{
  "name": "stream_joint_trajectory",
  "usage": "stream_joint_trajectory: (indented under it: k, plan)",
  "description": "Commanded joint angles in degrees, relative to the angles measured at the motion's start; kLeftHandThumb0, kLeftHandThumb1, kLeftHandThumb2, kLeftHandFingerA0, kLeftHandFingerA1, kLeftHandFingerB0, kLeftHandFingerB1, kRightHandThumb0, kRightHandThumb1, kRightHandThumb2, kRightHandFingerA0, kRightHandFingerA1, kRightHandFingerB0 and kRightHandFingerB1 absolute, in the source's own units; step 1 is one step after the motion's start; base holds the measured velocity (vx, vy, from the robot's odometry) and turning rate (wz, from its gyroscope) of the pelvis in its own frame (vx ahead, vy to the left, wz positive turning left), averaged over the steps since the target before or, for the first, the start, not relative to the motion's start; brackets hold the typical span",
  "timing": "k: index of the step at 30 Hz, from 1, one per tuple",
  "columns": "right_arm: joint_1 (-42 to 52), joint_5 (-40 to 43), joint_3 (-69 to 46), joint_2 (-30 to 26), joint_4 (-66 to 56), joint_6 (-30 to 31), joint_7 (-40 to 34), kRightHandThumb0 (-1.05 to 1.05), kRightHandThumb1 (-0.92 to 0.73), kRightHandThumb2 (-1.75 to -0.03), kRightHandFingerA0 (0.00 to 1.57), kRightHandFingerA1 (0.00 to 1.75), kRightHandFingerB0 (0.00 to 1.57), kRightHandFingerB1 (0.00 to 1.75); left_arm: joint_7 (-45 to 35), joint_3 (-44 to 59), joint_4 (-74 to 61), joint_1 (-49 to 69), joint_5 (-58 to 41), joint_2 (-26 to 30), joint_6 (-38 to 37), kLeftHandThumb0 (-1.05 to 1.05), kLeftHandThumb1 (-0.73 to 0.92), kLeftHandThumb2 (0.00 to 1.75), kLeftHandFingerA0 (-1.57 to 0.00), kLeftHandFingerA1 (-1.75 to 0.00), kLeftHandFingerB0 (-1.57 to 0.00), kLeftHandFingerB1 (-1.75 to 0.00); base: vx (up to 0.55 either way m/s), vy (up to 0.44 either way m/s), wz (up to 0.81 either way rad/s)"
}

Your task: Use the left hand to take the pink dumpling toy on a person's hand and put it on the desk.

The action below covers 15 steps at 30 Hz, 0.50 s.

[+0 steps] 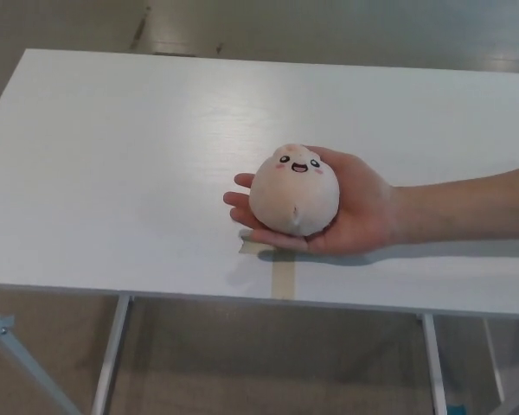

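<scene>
A: What's laid out here?

B: A wide white laminate bench (112, 173) on metal legs, with a cross of beige tape (281, 272) near its front edge. A person's open hand (350, 212) reaches in from the right, palm up, just above that cross.

A: And the toy?

B: The round pale-pink plush dumpling toy (295, 189) sits in that palm, its smiling face turned up toward the camera.

A: How should it handle?

B: Probably light, soft and squashy, so grip it around its rounded sides from above.

A: The robot's hands?

B: Neither shows, so I cannot tell their fingers' state.
</scene>
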Motion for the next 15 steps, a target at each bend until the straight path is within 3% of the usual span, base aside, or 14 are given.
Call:
stream_joint_trajectory:
  k: [1, 7, 10, 15]
  plan:
    - [0.7, 0.2, 0.1, -0.2, 0.4, 0.0, 0.2, -0.22, -0.68, -0.6, 0.67, 0.46, 0.51, 0.41, -4.0, -0.8, -11.6, 7.7, -0.5, 1.5, -8.8, -0.26, 0.61, 0.58, -0.64, -0.44, -0.48, -0.39, 0.0, 0.0, 0.0]
    - [0.9, 0.0, 0.3, -0.2, 0.4, 0.2, 0.1, -0.23, -0.68, -0.6, 0.67, 0.46, 0.52, 0.41, -6.8, 1.1, -32.9, 20.4, -2.8, 3.3, -9.1, -0.31, 0.56, 0.57, -0.61, -0.43, -0.49, -0.38, 0.0, 0.0, 0.0]
    - [0.9, 0.1, 0.3, -0.1, 0.4, 0.3, 0.0, -0.22, -0.68, -0.6, 0.68, 0.46, 0.54, 0.42, -10.0, 4.6, -52.0, 32.4, -7.4, 4.1, -8.4, -0.33, 0.55, 0.56, -0.61, -0.43, -0.49, -0.39, 0.0, 0.0, 0.0]
    - [0.6, 0.1, 0.3, -0.1, 0.5, 0.6, 0.2, -0.22, -0.68, -0.6, 0.69, 0.46, 0.54, 0.42, -14.3, 10.3, -67.3, 43.8, -15.5, 4.2, -11.2, -0.31, 0.54, 0.56, -0.61, -0.45, -0.49, -0.39, 0.0, 0.0, 0.0]
